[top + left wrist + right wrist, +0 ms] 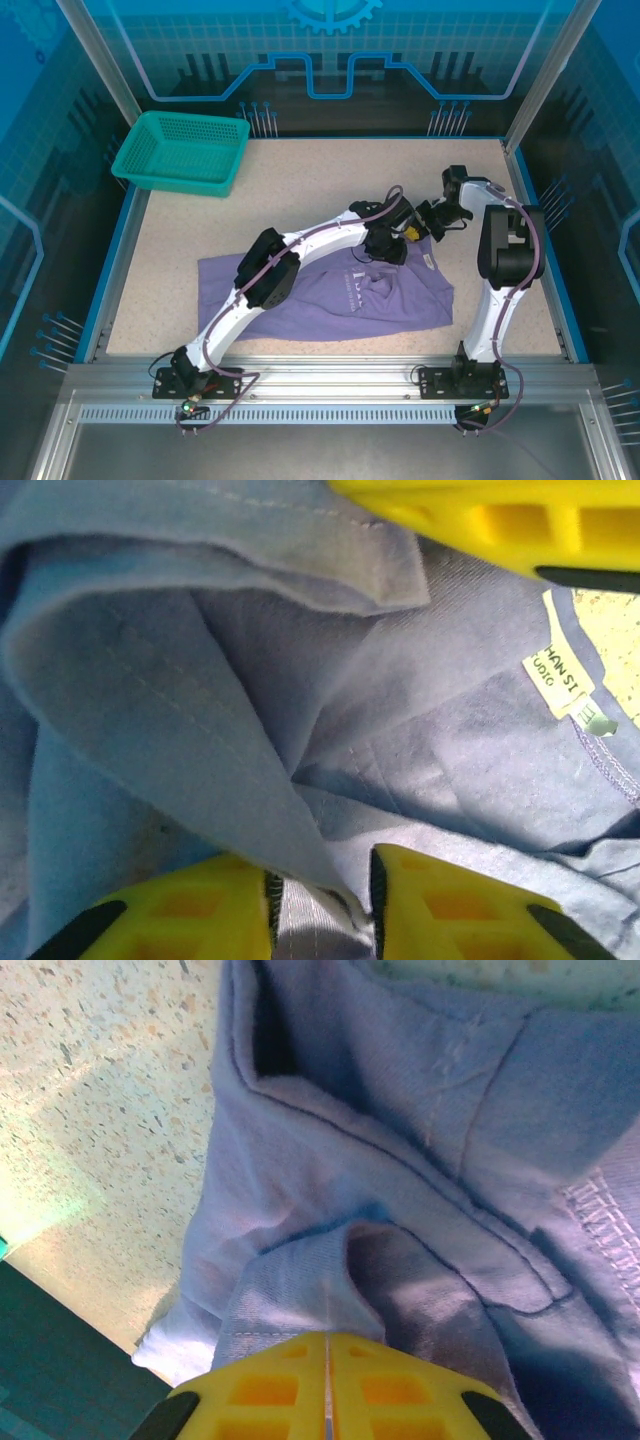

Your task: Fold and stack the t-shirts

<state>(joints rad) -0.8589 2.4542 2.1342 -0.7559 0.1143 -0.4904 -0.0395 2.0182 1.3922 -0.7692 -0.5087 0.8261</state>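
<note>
On the speckled table (300,190), the lavender t-shirt (330,300) is spread out near the front edge. A raised fold lies between the closing fingers of the narrowly parted left gripper (320,885). Another fold is clamped at the tips of the right gripper (328,1345), which is pressed fully together.

— What sits off to my far left?
— A teal mesh basket (182,150), upright, at the back-left corner of the speckled beige table (330,190).
— And round the table?
— A blue rim (128,220), I see.
</note>
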